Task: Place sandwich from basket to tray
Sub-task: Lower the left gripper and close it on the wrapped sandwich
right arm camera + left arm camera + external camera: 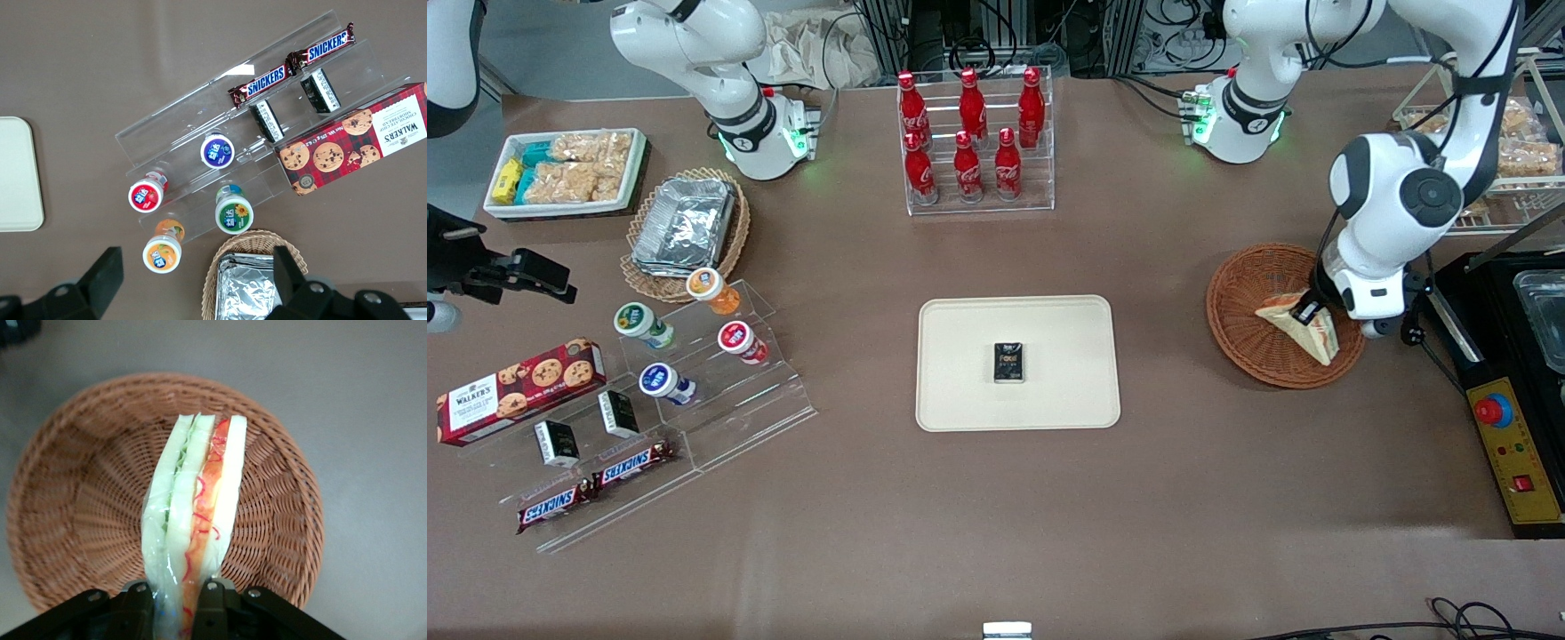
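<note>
The sandwich (1303, 324) is a pale bread wedge with green and orange-red filling (195, 513), held on edge over the reddish-brown wicker basket (1245, 307). My left gripper (1309, 311) is shut on the sandwich, one black finger (137, 603) pressing each bread face. In the left wrist view the basket (73, 507) lies below the hanging wedge. The cream tray (960, 364) lies at the table's middle, toward the parked arm from the basket, with a small dark packet (1009, 362) on it.
A clear rack of red cola bottles (971, 142) stands farther from the front camera than the tray. A black and yellow control box (1516, 444) sits beside the basket at the working arm's end. Snack displays (649, 391) and a foil-container basket (685, 227) lie toward the parked arm's end.
</note>
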Robot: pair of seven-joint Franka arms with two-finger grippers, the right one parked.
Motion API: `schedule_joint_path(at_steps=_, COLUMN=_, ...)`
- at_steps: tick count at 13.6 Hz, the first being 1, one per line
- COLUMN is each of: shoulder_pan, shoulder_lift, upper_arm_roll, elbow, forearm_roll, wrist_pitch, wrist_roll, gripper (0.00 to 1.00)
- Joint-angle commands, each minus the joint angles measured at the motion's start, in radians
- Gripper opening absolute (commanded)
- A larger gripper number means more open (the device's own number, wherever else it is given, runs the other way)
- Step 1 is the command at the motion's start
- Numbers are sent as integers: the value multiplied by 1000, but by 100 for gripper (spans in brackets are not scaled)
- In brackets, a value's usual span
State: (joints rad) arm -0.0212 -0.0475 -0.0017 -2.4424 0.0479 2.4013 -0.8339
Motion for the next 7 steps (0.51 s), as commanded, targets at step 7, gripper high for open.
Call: schedule_joint_path(at_steps=7, shoulder_pan=-11, shoulder_lift=6, upper_arm_roll=-75, elbow=587, forearm_roll=90, wrist_pitch=-689, wrist_roll=269, gripper=0)
